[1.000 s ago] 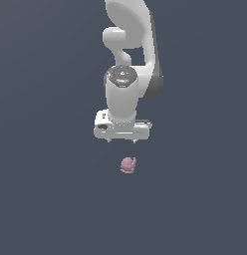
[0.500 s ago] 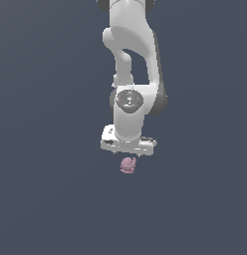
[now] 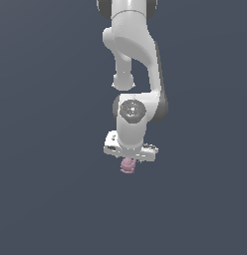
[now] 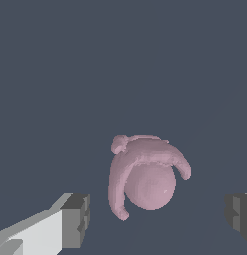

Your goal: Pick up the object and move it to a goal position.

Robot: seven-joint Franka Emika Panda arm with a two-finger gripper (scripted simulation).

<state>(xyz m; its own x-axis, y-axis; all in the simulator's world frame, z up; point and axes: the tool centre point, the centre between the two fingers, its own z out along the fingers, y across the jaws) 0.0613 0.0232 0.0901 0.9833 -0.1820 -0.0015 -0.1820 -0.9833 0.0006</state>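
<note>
Directly beneath the arm, the object (image 3: 127,165), one small dusty-pink lump with little knobs, lies on the plain dark surface (image 3: 51,199). In the wrist view it sits between the two fingers (image 4: 75,220), nearer one than the other, with open space on either side and no contact visible. The gripper (image 3: 129,158) hangs just above it with its jaws spread wide; in the exterior view the pink shape peeks out right under the white gripper body, so the fingers look to be at or close to the height of the object.

By my reading, the step in hand is the reach for the grasp: nothing is pinched yet. The next move calls for bringing the fingers level with the thickest part of the lump, then closing evenly; its rounded, knobbly form could slip or roll if caught off-centre. Lifting and carrying to the goal would follow, though no goal marker shows.

Count: one object, one arm, one gripper with two fingers.
</note>
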